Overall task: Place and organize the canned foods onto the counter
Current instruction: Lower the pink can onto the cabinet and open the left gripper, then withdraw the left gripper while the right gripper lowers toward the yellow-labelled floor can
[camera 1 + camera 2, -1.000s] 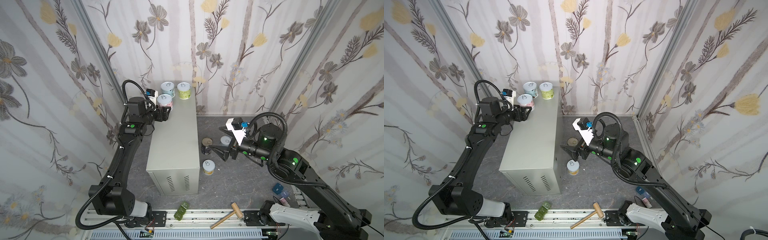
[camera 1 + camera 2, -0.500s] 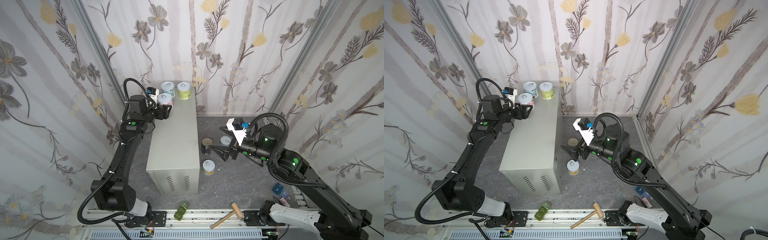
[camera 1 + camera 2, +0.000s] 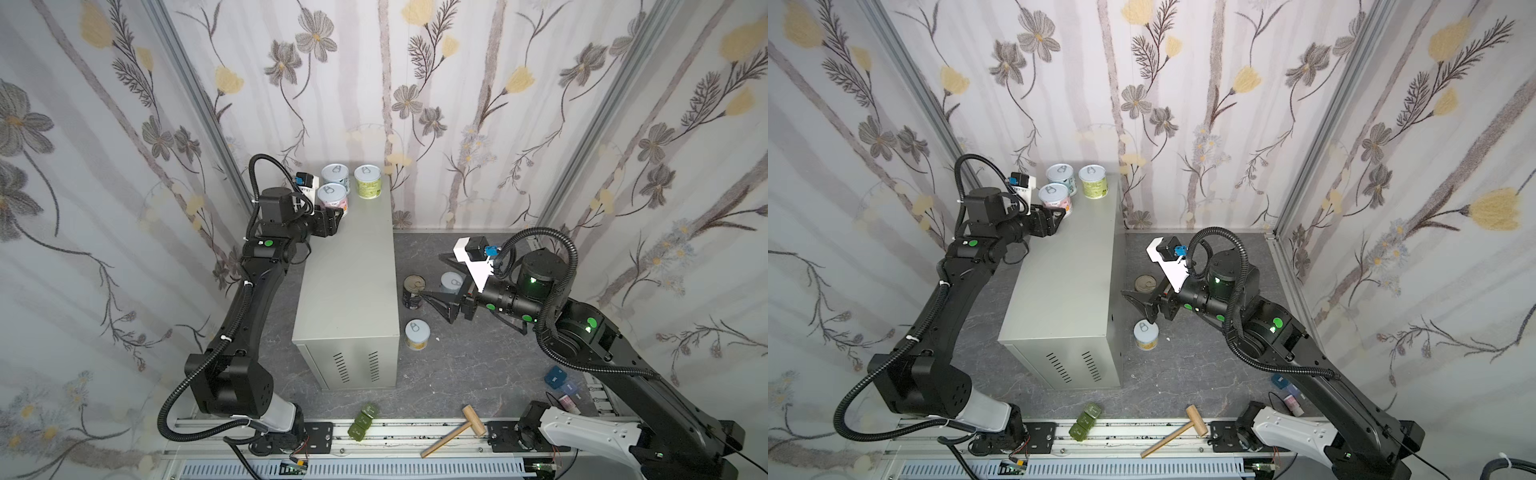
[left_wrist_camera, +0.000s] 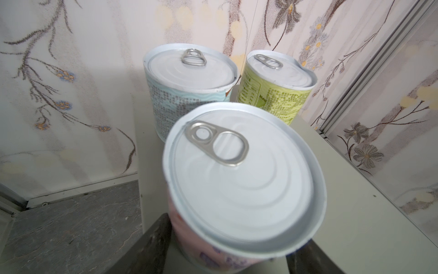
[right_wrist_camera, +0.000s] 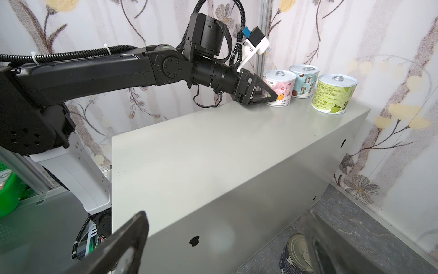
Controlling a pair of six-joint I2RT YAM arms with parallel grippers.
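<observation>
Left hand: my left gripper [image 3: 337,214] straddles the short pink-labelled tin with a pale pull-tab lid [image 4: 244,180]; I cannot tell whether it pinches or merely flanks it
Right hand: my right gripper [image 3: 436,307] is spread wide, holding nothing
Key relation: the taller dark navy tin with a metallic lid [image 3: 413,291] stands upright on the floor, axis vertical, just ahead of and below the right jaws; the right arm is far nearer
On top: pink tin, pale blue-labelled tin [image 4: 189,78] and green-labelled tin [image 4: 277,78] cluster at the far end of the tall beige-grey metal box counter [image 3: 349,282]
On floor: yellow-labelled short tin [image 3: 417,334]; grey-blue short tin [image 3: 451,282]
Writing: Chinese print; the blue label seems to read 椰果西米; the rest is too small to read
</observation>
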